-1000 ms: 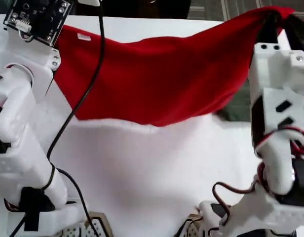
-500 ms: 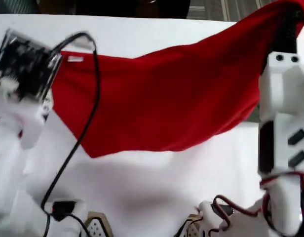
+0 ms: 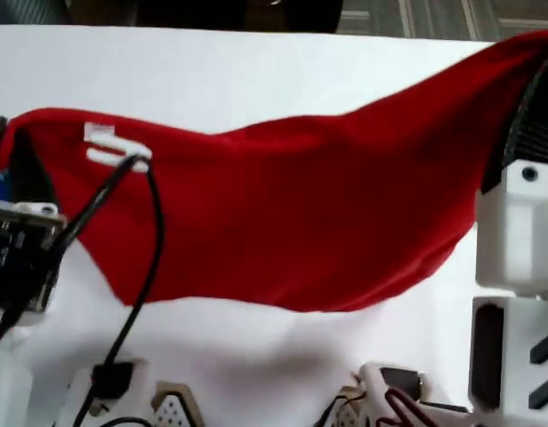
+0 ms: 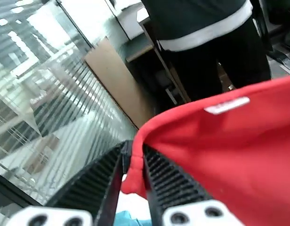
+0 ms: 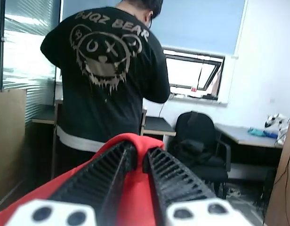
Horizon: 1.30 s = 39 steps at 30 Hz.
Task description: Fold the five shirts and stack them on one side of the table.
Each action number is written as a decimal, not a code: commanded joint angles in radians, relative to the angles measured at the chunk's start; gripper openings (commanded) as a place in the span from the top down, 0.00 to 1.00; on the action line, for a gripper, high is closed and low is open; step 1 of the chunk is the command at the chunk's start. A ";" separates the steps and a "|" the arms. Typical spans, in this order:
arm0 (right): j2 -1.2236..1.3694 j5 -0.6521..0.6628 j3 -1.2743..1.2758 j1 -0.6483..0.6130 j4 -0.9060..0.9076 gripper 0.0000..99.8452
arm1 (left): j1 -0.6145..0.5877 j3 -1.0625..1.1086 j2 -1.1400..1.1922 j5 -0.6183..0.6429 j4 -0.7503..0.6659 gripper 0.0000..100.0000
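currently listed: one red shirt (image 3: 283,222), soft, light, limp and likely to sag, slung between left gripper (image 4: 135,153) and right gripper (image 5: 139,154), each pinched tight on an edge fold, above the table (image 3: 256,71); best gripped, by judgement, at opposite corners or hem.

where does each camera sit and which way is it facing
high view: fixed above the table, looking down on the red shirt held between left arm and right arm.
left wrist view: on the left wrist, looking along the left gripper, shut on the shirt's edge, room beyond.
right wrist view: on the right wrist, looking along the right gripper, shut on the shirt.
shared: the red shirt, in all three.
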 commanded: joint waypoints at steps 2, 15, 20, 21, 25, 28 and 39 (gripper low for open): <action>-0.016 -0.014 -0.037 0.008 0.044 0.98 | -0.009 -0.004 -0.014 0.012 -0.040 0.97; -0.016 -0.014 -0.190 0.008 0.145 0.98 | -0.009 -0.004 -0.107 0.012 -0.038 0.97; -0.007 -0.014 -0.184 0.008 0.136 0.98 | -0.009 0.004 -0.100 0.011 -0.037 0.97; -0.002 -0.014 -0.181 0.008 0.136 0.98 | -0.009 0.007 -0.098 0.011 -0.037 0.97; 0.050 -0.031 -0.107 0.008 0.125 0.98 | -0.008 0.054 -0.061 0.011 -0.057 0.97; 0.108 -0.068 -0.025 0.008 0.110 0.98 | -0.009 0.122 -0.006 0.012 -0.089 0.97; 0.358 -0.075 0.330 -0.048 -0.077 0.98 | -0.003 0.311 0.295 0.008 -0.264 0.97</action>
